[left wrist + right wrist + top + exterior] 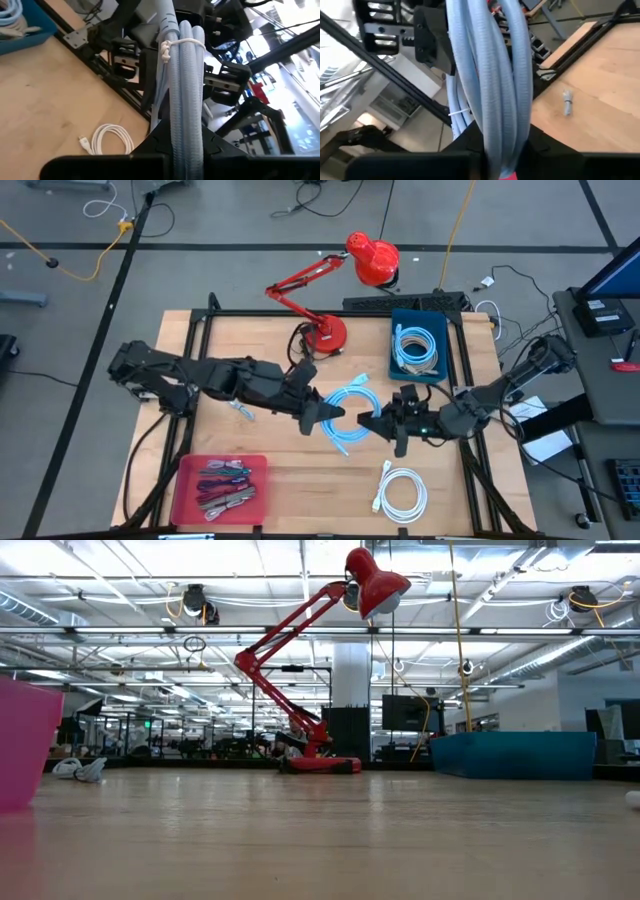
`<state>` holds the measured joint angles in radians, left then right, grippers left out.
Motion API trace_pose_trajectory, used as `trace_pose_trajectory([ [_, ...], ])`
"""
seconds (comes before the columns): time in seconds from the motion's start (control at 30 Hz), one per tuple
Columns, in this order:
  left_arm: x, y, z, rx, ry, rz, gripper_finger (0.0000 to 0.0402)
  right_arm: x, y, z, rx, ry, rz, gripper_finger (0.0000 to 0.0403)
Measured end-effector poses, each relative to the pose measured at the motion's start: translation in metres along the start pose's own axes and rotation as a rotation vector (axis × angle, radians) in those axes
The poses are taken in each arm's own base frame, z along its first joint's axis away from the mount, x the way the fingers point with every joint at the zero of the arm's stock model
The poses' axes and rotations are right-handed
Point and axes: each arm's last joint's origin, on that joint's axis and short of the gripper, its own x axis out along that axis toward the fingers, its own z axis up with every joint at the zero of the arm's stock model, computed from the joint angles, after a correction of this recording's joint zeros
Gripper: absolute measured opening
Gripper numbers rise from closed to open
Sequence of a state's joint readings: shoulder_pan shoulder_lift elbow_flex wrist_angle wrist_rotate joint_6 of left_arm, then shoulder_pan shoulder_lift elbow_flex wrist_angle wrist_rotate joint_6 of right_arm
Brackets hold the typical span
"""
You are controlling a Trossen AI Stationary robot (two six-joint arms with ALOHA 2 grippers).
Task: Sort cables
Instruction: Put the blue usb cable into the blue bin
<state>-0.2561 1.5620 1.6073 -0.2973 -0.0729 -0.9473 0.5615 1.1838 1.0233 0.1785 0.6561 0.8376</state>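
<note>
While both grippers clamped it, the light-blue cable coil (352,416) hung between them over the middle of the table (270,455).

The left gripper (331,416) held the coil's left side with jaws shut on its strands, a white tie (181,44) binding them above the fingers; the right gripper (377,420) had its jaws closed on the coil's right side. Toward the near edge, right of centre, a white cable coil (401,491) lay flat on the wood. In the far right corner a blue bin (418,348) held another light-blue coil (415,346). At the near left corner a pink tray (219,487) carried short bundled cables (226,485). By the far edge stood a red desk lamp (330,310), its base just behind the left arm.
</note>
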Motion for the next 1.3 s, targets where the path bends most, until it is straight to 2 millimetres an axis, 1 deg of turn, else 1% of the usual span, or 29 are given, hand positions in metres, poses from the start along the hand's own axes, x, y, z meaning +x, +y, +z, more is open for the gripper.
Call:
trace_pose_trajectory([
  [0.13, 0.0, -0.001, -0.004, -0.019, -0.015, 0.026, 0.0021, 0.0, -0.011, 0.003, 0.038, 0.002, -0.1, 0.0045],
  [0.23, 0.001, 0.001, -0.004, -0.01, -0.014, 0.043, 0.0026, 0.0, -0.018, 0.008, 0.02, 0.006, -0.143, 0.0045],
  [0.3, 0.001, 0.0, -0.006, 0.007, -0.012, 0.041, 0.0049, -0.001, -0.022, 0.012, 0.001, 0.002, -0.167, 0.0045],
  [0.37, -0.005, -0.005, -0.006, 0.027, -0.009, 0.022, 0.0076, -0.002, -0.026, 0.018, -0.01, -0.01, -0.185, 0.0044],
  [0.47, -0.013, -0.009, -0.001, 0.026, -0.028, -0.001, 0.0118, -0.004, -0.029, 0.027, -0.003, -0.037, -0.2, 0.0044],
  [0.57, -0.019, -0.008, 0.003, 0.02, -0.031, 0.0, 0.0158, -0.007, -0.037, 0.032, -0.006, -0.048, -0.265, 0.0044],
  [0.63, -0.024, -0.011, 0.005, 0.022, -0.015, -0.04, 0.0179, -0.013, -0.048, 0.036, -0.012, -0.09, -0.387, 0.0043],
  [0.73, -0.035, -0.02, 0.004, 0.044, -0.005, -0.086, 0.0199, -0.029, -0.074, 0.043, -0.027, -0.172, -0.625, 0.0042],
  [0.83, -0.037, -0.023, 0.0, 0.066, -0.016, -0.079, 0.0201, -0.048, -0.1, 0.048, -0.027, -0.181, -0.843, 0.0042],
  [0.93, -0.036, -0.026, -0.006, 0.077, -0.007, -0.072, 0.0194, -0.058, -0.116, 0.056, -0.008, -0.194, -0.969, 0.0042],
  [1.07, -0.037, -0.028, -0.012, 0.091, -0.008, -0.054, 0.0183, -0.063, -0.133, 0.07, -0.025, -0.163, -1.108, 0.0042],
  [1.17, -0.037, -0.028, -0.014, 0.099, -0.02, -0.028, 0.0176, -0.062, -0.152, 0.074, 0.019, -0.158, -1.206, 0.0042],
  [1.3, -0.038, -0.03, -0.017, 0.103, -0.02, -0.032, 0.0168, -0.058, -0.18, 0.073, 0.105, -0.145, -1.223, 0.0042],
])
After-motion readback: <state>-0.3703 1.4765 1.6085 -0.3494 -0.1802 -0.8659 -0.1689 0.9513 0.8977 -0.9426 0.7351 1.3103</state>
